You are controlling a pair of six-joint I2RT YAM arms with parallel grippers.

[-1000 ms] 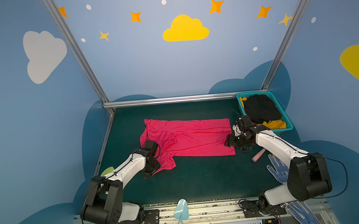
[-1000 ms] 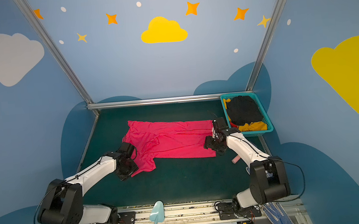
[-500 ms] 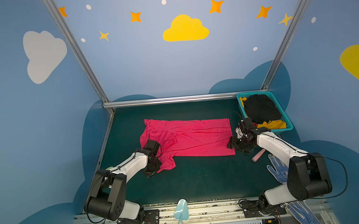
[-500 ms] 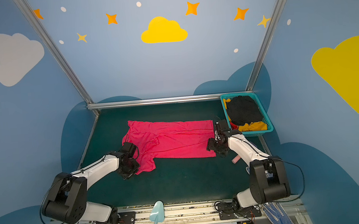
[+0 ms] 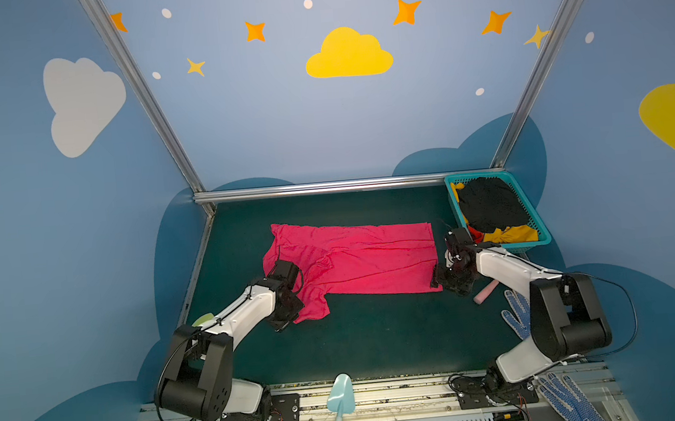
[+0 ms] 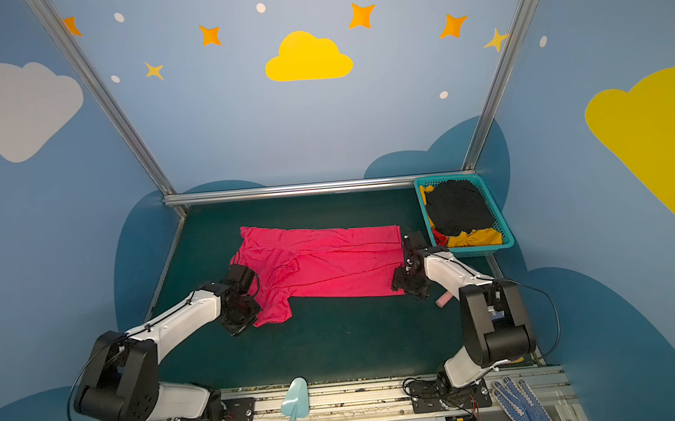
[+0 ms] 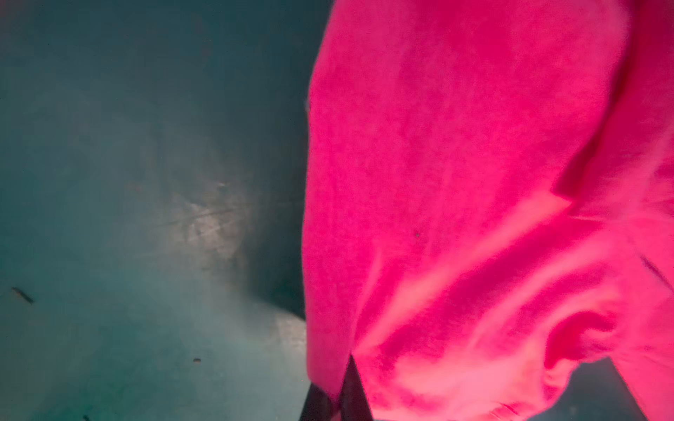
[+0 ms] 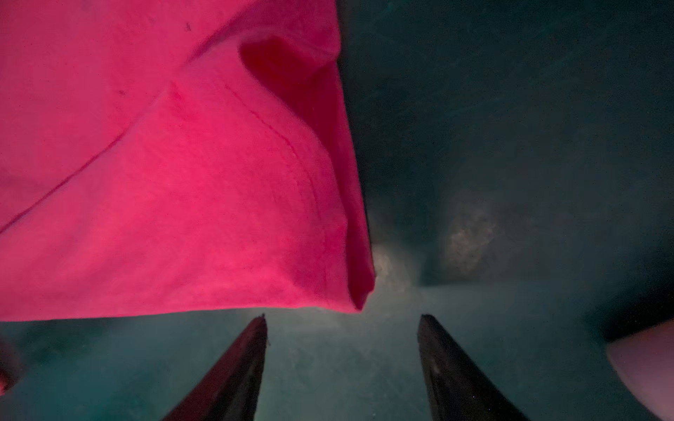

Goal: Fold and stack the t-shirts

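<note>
Dark green table (image 5: 380, 341), pink-red t-shirt (image 5: 365, 259) spread flat, teal basket (image 5: 455, 209), pink cylinder (image 5: 487, 292)

2 arms (image 5: 244, 311) with white shells, black joints (image 5: 200, 377), looping black cables (image 5: 631, 311) and black bolted base plates (image 5: 261, 409).

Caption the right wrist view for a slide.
Right gripper, jaws open, poised short of a corner of the pink t-shirt.

Top views look down on the whole table (image 5: 360, 343); wrist views closely face the t-shirt (image 7: 456, 182).
</note>
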